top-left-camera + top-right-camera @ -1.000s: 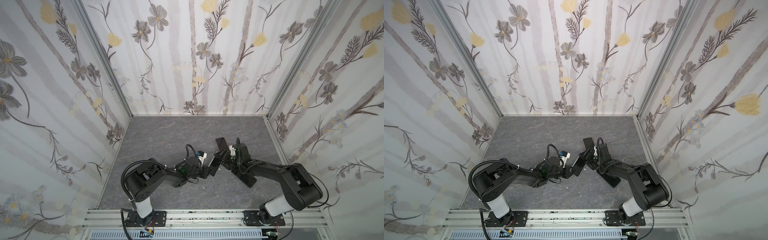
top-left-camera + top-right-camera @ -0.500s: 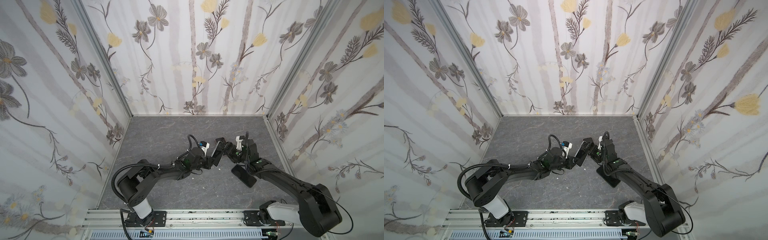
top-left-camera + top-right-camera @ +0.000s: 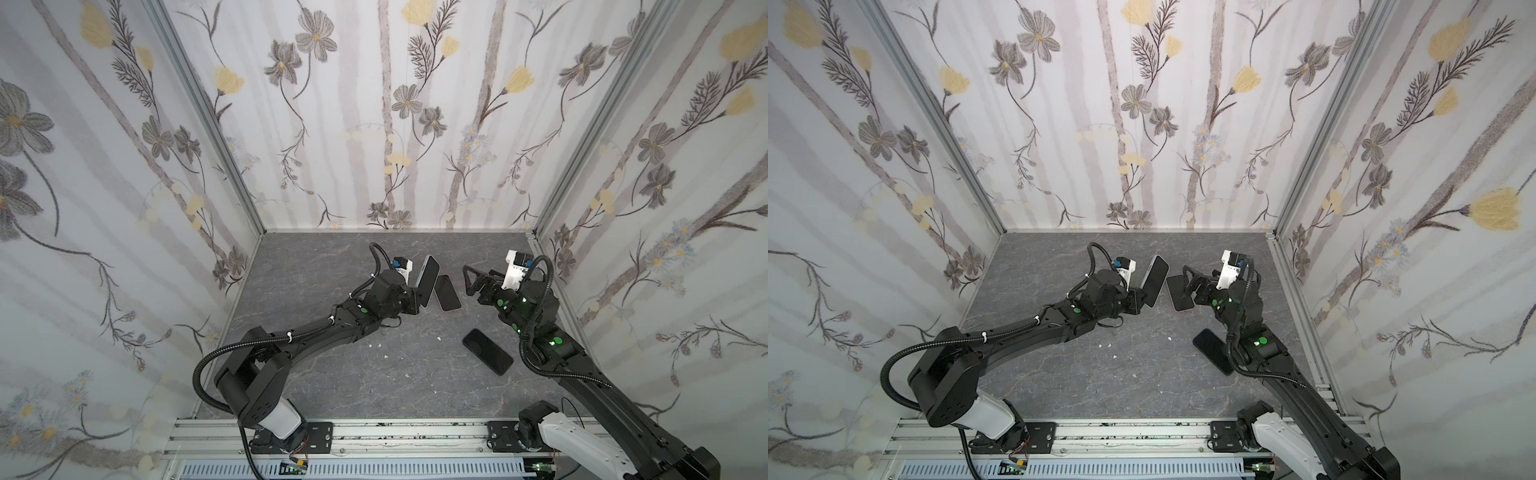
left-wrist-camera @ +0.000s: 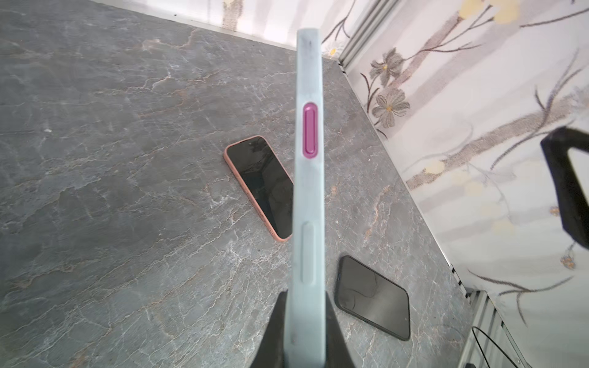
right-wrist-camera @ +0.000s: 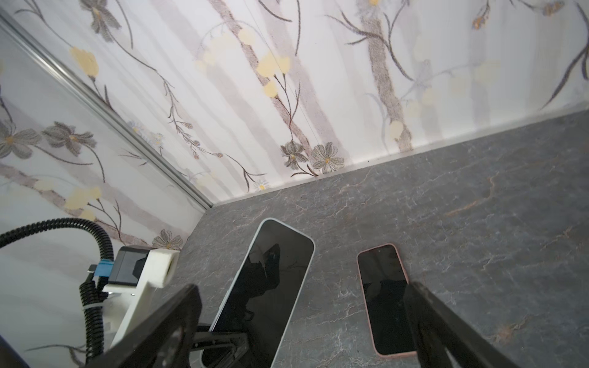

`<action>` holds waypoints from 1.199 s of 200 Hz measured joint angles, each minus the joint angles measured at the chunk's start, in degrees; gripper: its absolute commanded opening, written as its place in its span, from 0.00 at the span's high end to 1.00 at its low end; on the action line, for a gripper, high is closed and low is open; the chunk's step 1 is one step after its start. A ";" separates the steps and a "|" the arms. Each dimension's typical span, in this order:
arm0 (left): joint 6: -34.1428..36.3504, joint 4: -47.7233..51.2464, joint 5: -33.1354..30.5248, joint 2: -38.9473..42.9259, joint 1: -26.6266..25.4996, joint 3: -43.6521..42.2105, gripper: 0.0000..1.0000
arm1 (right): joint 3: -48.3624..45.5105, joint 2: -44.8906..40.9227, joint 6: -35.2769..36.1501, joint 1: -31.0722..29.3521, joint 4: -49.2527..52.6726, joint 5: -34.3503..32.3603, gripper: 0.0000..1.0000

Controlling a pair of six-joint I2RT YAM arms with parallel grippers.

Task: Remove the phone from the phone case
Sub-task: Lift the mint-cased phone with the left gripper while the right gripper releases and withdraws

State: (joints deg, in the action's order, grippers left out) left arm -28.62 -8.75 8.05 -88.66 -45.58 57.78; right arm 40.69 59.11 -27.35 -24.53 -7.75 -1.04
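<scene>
The left gripper (image 3: 417,297) is pinched on the near end of the phone case (image 3: 428,276), one black finger against each broad face. The case is a slim, round-cornered slab of matte pale grey-blue, a little smudged. It is held on edge, and its free end points toward the far wall. In the left wrist view its narrow side shows a glossy magenta oval button (image 4: 309,130) and, closer to the fingers, a long moulded bump in the case's own colour. In the right wrist view a dark, mirror-like screen fills the case's face (image 5: 264,286) inside the pale rim, so the phone sits in the case.

Just right of the case, a pink-edged phone (image 3: 448,293) lies flat on the table (image 3: 332,257), screen up and glossy. A black phone (image 3: 487,351) lies flat nearer and further right, well apart from both. The table is dark grey with pale, stone-like veins, and a few small white flecks (image 3: 378,345) are scattered near its middle.

The right gripper (image 3: 473,281) hangs to the right of the pink-edged phone. Its angular black jaws are spread wide and hold nothing. The walls are covered in floral paper with grey and yellow blooms.
</scene>
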 measured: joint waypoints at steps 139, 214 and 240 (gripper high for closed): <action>5.05 0.13 20.15 18.95 15.43 -4.22 1.00 | 7.45 2.67 11.41 0.00 0.13 31.52 0.04; 16.59 -0.02 32.06 27.89 18.29 -8.41 1.00 | 14.49 5.46 14.60 0.02 3.30 39.93 0.14; 19.65 0.02 34.86 28.89 19.02 -9.09 1.00 | 15.76 5.07 15.54 0.02 4.98 41.64 0.16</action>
State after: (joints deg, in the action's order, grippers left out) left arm -8.97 -8.73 42.92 -59.77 -26.57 48.69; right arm 56.45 64.18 -11.81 -24.51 -2.76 40.60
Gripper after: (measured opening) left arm 0.109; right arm 0.843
